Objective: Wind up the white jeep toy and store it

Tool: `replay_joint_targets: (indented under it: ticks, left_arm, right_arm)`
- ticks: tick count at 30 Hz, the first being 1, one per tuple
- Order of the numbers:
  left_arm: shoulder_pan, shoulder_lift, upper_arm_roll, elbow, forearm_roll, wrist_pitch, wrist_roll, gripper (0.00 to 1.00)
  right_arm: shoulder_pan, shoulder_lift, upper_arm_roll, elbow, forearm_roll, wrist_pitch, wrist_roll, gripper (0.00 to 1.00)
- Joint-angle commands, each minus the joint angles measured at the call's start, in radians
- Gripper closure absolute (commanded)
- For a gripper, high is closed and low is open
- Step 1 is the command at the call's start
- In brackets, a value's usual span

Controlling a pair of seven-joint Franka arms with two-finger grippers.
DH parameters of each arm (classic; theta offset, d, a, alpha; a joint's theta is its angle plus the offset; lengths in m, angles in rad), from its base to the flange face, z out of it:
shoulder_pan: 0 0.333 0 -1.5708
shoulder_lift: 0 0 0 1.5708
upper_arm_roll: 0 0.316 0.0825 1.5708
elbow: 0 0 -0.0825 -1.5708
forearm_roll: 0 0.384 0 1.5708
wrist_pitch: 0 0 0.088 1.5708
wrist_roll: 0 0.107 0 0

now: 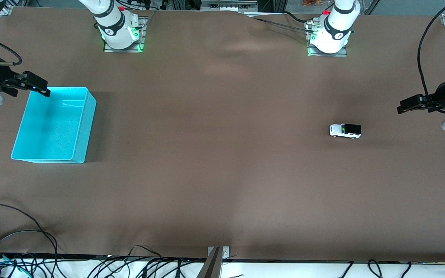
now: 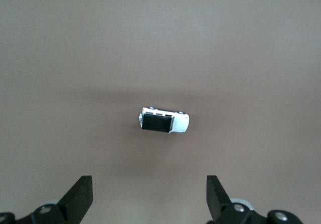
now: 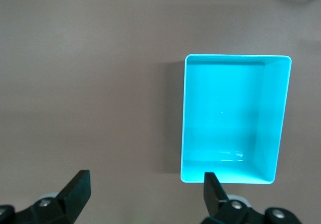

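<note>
Tabletop [image 1: 222,173] covered in brown fills the front view, with the white jeep toy [image 1: 345,130] standing on its wheels toward the left arm's end. The left hand [image 1: 400,107] hangs in the air at that end of the tabletop, its fingers spread and empty, and the jeep sits on the surface near it, a little nearer the front camera than the spot under the fingertips. At the right arm's end the right hand [image 1: 45,89] hovers over the rim of a turquoise bin [image 1: 87,127], at the corner that lies farthest from the front camera; it is open too and carries nothing. Black cables [image 1: 17,239] trail along the tabletop edge closest to the camera.

From the left wrist view, the left hand [image 2: 149,196] shows two black fingers [image 2: 80,196] wide apart with bare brown surface between them. The white jeep toy [image 2: 164,121] lies ahead of the fingertips, clear of both, its black roof up and its length set crosswise to the hand's reach.

From the right wrist view, the right hand [image 3: 145,191] is likewise spread. The turquoise bin [image 3: 283,118] sits ahead of it, off toward one finger [image 3: 213,189], whose tip overlaps the bin's near wall in this view. Nothing lies inside the bin.
</note>
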Motion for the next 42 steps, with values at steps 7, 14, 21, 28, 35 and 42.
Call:
replay_joint_targets:
  ticks: [7, 14, 21, 28, 35, 42]
  left_arm:
    - [0.004, -0.012, -0.011, -0.008, -0.017, 0.006, 0.026, 0.00]
    - [0.002, -0.006, -0.010, 0.001, -0.017, 0.006, 0.013, 0.00]
    - [0.001, 0.011, -0.011, 0.007, -0.016, 0.006, 0.012, 0.00]
    - [0.001, 0.034, -0.011, 0.009, -0.017, 0.006, -0.016, 0.00]
    - [-0.001, 0.054, -0.011, 0.009, -0.016, 0.006, -0.112, 0.00]
    - [-0.001, 0.068, -0.013, 0.006, -0.016, 0.006, -0.309, 0.00]
  right_arm:
    - [0.000, -0.004, 0.006, 0.016, -0.011, -0.012, 0.003, 0.00]
    - [0.000, -0.004, 0.012, 0.017, -0.011, -0.009, 0.003, 0.00]
    - [0.000, -0.003, 0.012, 0.017, -0.011, -0.006, 0.003, 0.00]
    - [0.000, -0.003, 0.012, 0.017, -0.010, -0.006, 0.004, 0.00]
    - [0.000, -0.003, 0.016, 0.017, -0.011, -0.006, 0.004, 0.00]
    - [0.000, -0.003, 0.016, 0.017, -0.011, -0.005, 0.004, 0.00]
